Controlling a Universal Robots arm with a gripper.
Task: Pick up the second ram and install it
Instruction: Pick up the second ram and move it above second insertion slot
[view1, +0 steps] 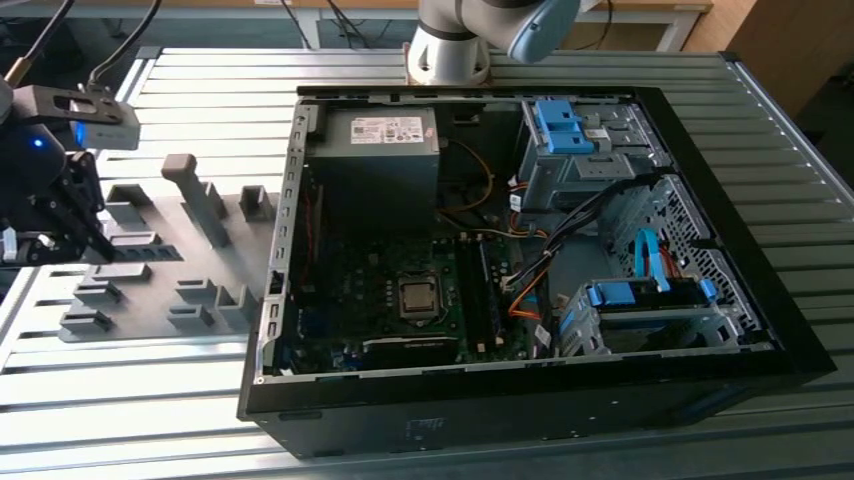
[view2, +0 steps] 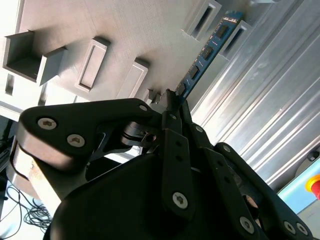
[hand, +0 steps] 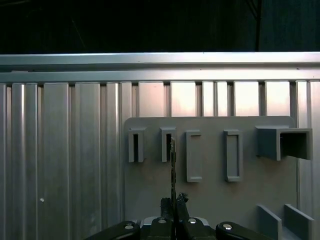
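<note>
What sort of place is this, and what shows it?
Probably a robot computer-assembly workbench: an open computer case on a slatted metal table, a grey holder plate, and the gripper shut on a memory stick.

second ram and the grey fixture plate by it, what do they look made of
The second ram looks like a blue-green circuit board, likely fibreglass laminate with a matt finish, carrying dark plastic-looking chips. The fixture plate looks like grey plastic: it is matt with a fine lined texture, so possibly printed.
</note>
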